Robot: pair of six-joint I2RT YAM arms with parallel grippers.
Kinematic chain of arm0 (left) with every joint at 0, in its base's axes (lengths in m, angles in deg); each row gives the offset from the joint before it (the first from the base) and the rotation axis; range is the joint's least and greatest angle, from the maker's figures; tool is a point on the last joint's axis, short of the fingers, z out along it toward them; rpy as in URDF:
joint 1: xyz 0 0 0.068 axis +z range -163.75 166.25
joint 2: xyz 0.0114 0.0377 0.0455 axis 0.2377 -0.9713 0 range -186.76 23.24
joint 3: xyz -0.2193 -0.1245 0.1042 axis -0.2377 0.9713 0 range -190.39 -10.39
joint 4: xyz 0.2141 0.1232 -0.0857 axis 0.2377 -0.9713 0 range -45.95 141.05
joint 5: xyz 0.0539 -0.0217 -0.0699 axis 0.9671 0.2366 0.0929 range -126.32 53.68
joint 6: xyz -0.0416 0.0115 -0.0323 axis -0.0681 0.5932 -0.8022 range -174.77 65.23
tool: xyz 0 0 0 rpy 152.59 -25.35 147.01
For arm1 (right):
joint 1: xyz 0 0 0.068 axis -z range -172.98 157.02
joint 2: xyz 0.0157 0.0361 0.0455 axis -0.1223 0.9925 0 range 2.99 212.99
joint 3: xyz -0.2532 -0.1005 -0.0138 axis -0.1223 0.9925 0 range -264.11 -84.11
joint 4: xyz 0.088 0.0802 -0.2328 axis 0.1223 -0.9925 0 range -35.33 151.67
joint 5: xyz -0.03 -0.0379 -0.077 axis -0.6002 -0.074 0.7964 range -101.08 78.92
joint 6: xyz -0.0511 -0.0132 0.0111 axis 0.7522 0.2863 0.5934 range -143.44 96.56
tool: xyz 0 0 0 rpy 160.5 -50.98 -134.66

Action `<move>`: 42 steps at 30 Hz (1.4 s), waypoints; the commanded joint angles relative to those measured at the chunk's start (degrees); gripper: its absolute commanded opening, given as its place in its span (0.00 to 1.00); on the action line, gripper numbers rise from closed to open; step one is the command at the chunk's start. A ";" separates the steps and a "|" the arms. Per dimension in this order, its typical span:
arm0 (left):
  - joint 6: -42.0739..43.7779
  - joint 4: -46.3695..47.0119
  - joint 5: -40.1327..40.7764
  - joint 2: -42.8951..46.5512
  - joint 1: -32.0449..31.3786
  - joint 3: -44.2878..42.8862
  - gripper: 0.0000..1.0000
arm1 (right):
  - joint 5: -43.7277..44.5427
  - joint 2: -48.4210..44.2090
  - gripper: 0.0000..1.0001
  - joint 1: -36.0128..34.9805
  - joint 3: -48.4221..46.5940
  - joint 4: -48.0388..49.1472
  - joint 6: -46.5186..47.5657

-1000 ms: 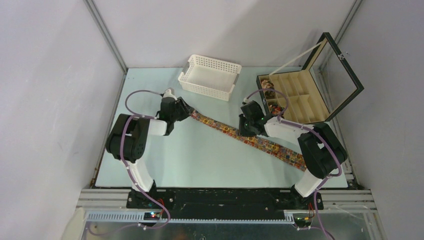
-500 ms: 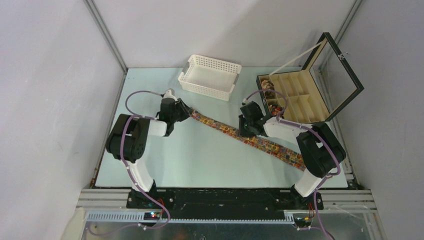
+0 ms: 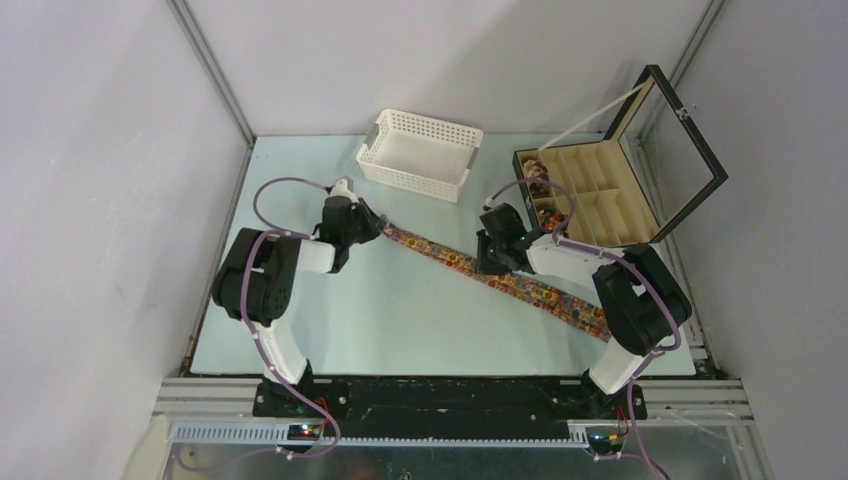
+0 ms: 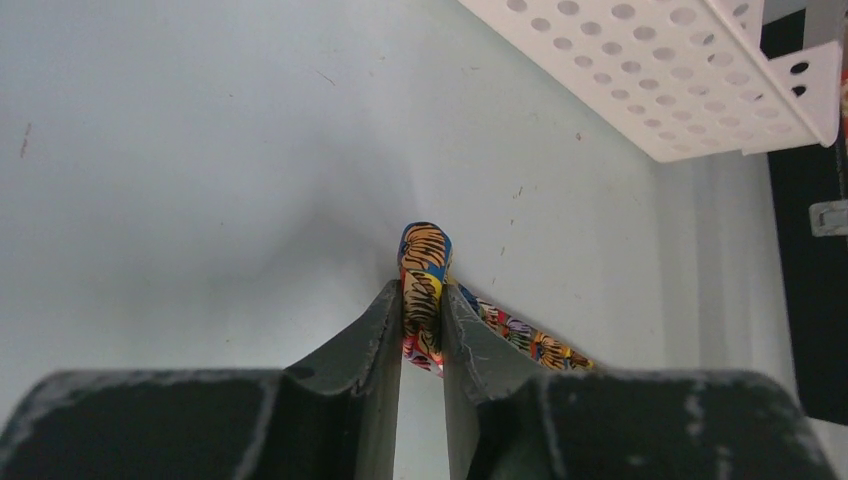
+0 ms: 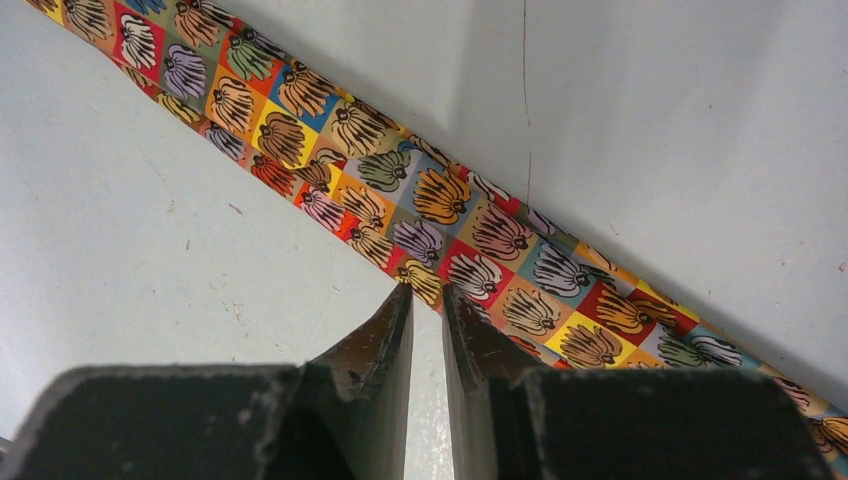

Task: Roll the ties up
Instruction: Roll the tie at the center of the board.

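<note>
At about 4 o'clock on the table, close to the right arm's base, lies the broad end of a long, narrow fabric tie (image 3: 450, 258) patterned in red, orange, yellow and dark squares. It runs flat and diagonally up toward 10 o'clock. Midway along it, the right pincer (image 5: 427, 290) has its tips on the tie's near edge with only a slit between them. I cannot tell whether fabric is caught there. At the far end, the left pincer (image 4: 422, 288) is clamped on the tie's narrow tip, which is curled over. A white perforated plastic basket (image 3: 415, 180) stands at 12 o'clock. At 2 o'clock a black compartmented box (image 3: 600, 187) with tan lining has its glass lid raised, and small coiled ties (image 3: 536, 186) sit in its left compartments. The table (image 3: 380, 310) is pale blue-green, enclosed by plain grey walls (image 3: 450, 60).
</note>
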 commanded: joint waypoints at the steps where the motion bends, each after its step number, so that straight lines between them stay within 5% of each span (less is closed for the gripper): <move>1: 6.26 -0.72 1.66 3.51 -2.40 -0.72 0.24 | 1.04 0.07 0.19 -0.28 -0.25 1.59 -0.13; 20: 19.52 -12.39 22.16 6.28 -10.83 -4.93 0.25 | 0.92 -1.19 0.19 -0.37 -0.25 1.45 0.35; 37: 15.93 -16.12 20.50 12.11 -10.60 -6.22 0.51 | -9.77 2.00 0.32 -0.75 -10.88 6.82 0.05; 42: 9.86 -15.98 15.79 14.33 -6.34 -5.77 0.51 | -15.61 9.52 0.13 -0.81 -18.60 12.03 -4.45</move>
